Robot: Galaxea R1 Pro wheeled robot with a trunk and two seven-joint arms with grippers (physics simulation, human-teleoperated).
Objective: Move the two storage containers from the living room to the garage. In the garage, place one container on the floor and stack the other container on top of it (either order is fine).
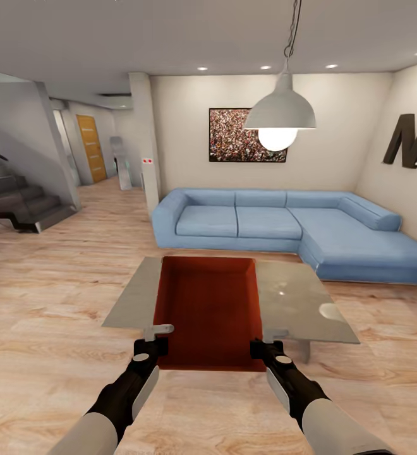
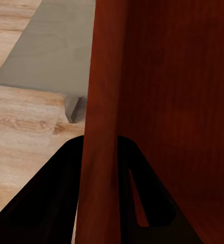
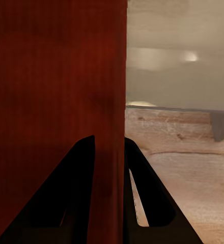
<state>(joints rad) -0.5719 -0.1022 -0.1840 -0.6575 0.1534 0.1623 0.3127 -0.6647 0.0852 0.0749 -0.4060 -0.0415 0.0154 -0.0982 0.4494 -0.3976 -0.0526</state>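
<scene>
Head view: orange-red storage container [image 1: 210,309] held over glass table [image 1: 297,297] w/ both grippers, blue sofa [image 1: 284,224] behind.
Wrist views: left gripper [image 2: 103,152] & right gripper [image 3: 109,147] each clamp a side wall; contact prob. firm.

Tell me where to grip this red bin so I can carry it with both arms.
Take the bin by its two long side walls, near the corners closest to the robot, one gripper from each side. Those walls are thin and straight, so the fingers can straddle them. The left gripper and right gripper already sit that way, fingers either side of the wall.
</scene>
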